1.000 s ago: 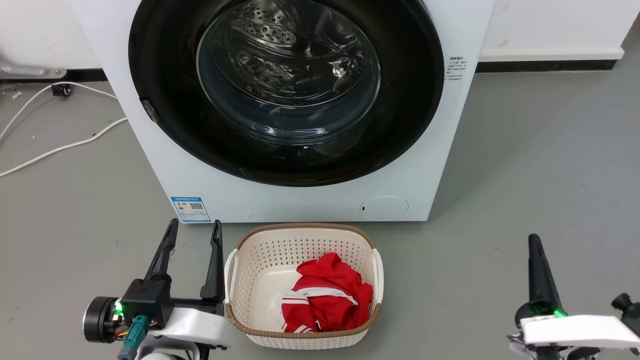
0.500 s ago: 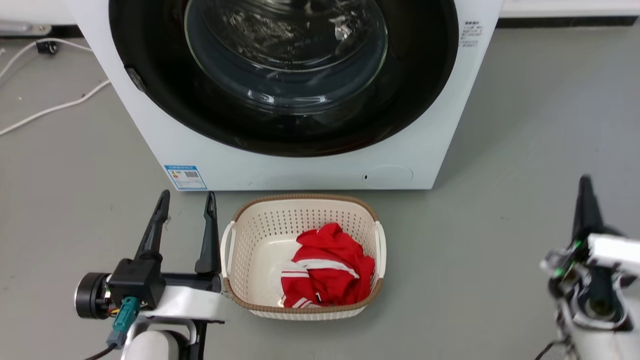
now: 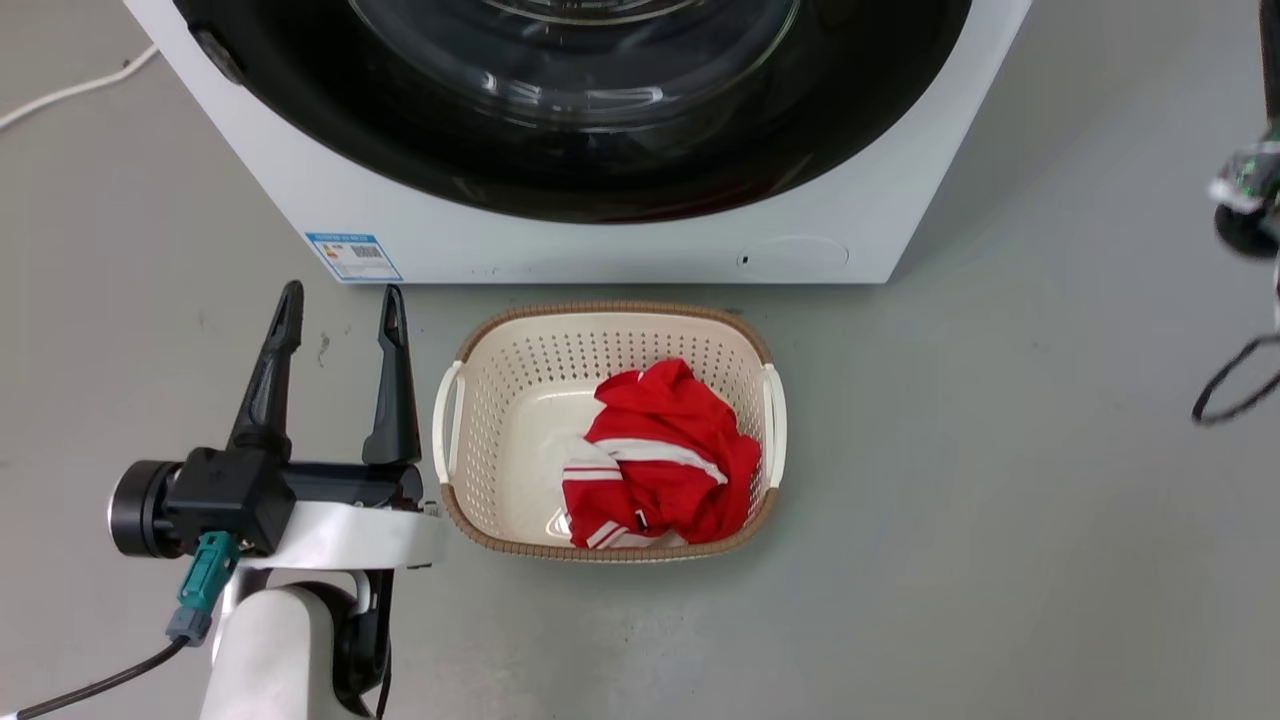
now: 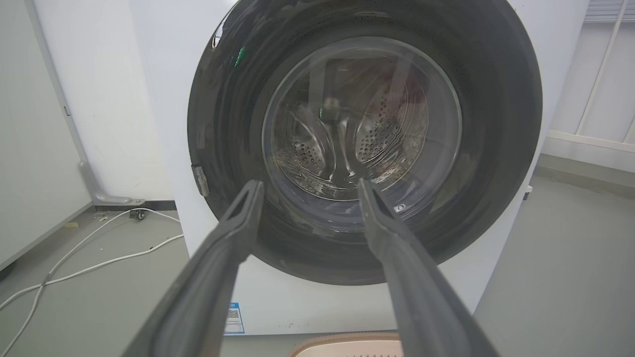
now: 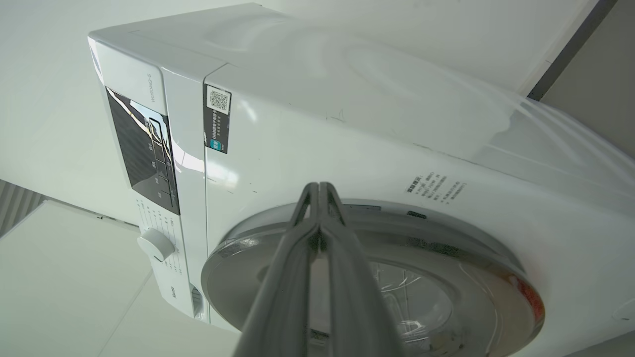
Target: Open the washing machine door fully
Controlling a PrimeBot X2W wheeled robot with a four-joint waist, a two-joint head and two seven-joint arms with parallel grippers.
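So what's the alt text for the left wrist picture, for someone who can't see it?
A large round glossy black washing machine door with a clear glass centre sits closed on a white boxy washing machine. The left gripper points its two long dark fingers at it, spread open and holding nothing. White cables trail across the grey floor.

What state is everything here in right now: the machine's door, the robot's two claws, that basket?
washing machine door: shut against the washing machine.
left gripper: jaws apart, holding nothing.
right gripper: jaws pressed together, holding nothing.
laundry basket: upright on the floor, with a crumpled red garment inside.
round flap: shut.
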